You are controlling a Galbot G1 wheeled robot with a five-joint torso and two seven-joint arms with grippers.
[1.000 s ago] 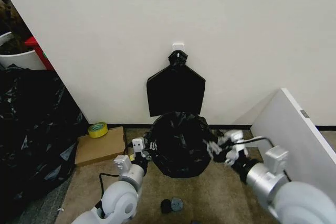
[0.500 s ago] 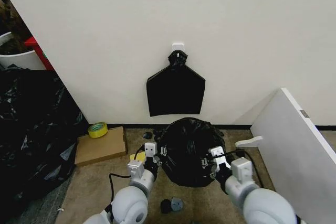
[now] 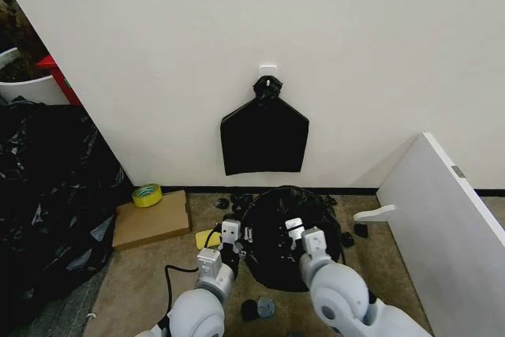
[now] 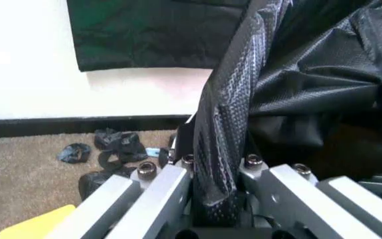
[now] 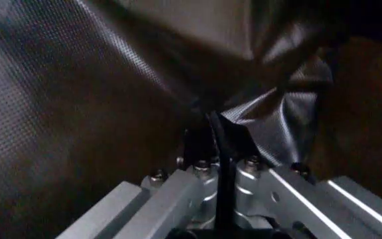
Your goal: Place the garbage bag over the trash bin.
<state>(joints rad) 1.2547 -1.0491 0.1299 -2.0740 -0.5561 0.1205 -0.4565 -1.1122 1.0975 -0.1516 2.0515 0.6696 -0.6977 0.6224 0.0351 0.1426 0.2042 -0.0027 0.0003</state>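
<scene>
left gripper pinches garbage bag [image 3: 272, 222].

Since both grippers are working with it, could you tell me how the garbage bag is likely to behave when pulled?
The garbage bag will probably act floppy: it hangs crinkled and bunches into a thin fold where the left gripper pinches it. It likely weighs little. Its glossy film may slip from the left gripper, which holds a narrow fold.
</scene>
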